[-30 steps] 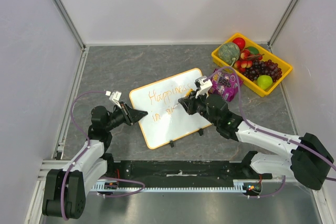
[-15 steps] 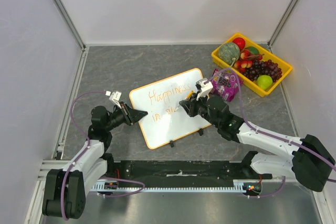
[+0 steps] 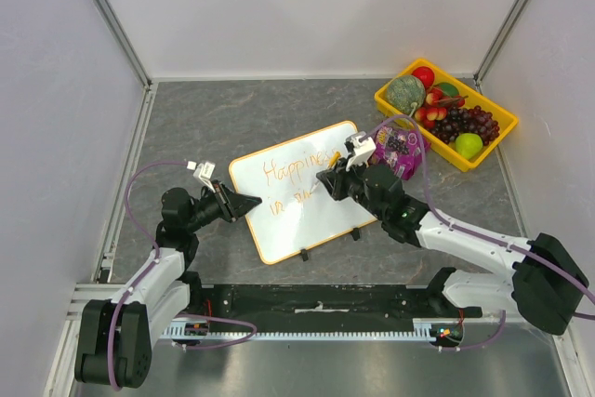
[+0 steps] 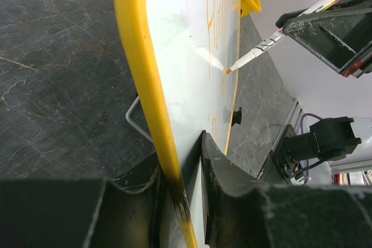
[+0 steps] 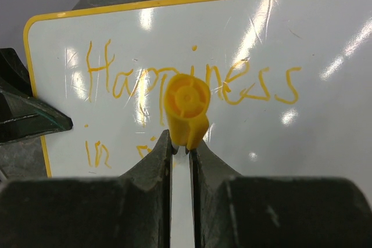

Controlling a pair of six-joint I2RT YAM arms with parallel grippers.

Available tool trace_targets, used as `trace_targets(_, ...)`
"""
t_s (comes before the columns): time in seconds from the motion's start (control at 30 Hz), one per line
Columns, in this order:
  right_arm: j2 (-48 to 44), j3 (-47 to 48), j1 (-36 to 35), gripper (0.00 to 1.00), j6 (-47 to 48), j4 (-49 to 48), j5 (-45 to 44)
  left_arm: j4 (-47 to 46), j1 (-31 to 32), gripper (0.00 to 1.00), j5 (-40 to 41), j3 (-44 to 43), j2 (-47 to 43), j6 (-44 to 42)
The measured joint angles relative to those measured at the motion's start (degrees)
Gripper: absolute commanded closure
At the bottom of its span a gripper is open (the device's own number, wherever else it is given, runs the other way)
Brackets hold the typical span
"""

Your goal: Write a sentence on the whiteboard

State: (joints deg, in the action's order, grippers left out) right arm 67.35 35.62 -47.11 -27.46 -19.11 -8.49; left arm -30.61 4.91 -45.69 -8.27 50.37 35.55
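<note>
Top external: fixed, high behind the arm bases, facing down and forward, distant; covers the whole bench (image 3: 204, 118). Left wrist: very near, low at the left tool (image 4: 179, 164), sighting edge-on along the whiteboard (image 4: 186, 39). Right wrist: near, above the board, looking straight down the marker (image 5: 186, 105) held in the right tool (image 5: 183, 142). Shared by all three: the whiteboard and the orange sentence (image 5: 133, 85) on it.
</note>
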Motion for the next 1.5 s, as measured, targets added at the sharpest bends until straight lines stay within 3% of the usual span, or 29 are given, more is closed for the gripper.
trace_targets(1.0, -2.67, -2.64, 2.51, 1.00, -0.17, 2.19, 3.23, -0.04, 0.00, 0.98, -0.07, 0.00, 0.00, 0.00)
trace_targets(1.23, -6.82, -0.74, 2.80, 1.00, -0.39, 3.32, 3.28, -0.04, 0.00, 0.98, -0.09, 0.00, 0.00, 0.00)
trace_targets(1.5, -5.22, 0.81, 4.07, 1.00, -0.15, 1.73, 2.38, -0.04, 0.00, 0.98, -0.09, 0.00, 0.00, 0.00)
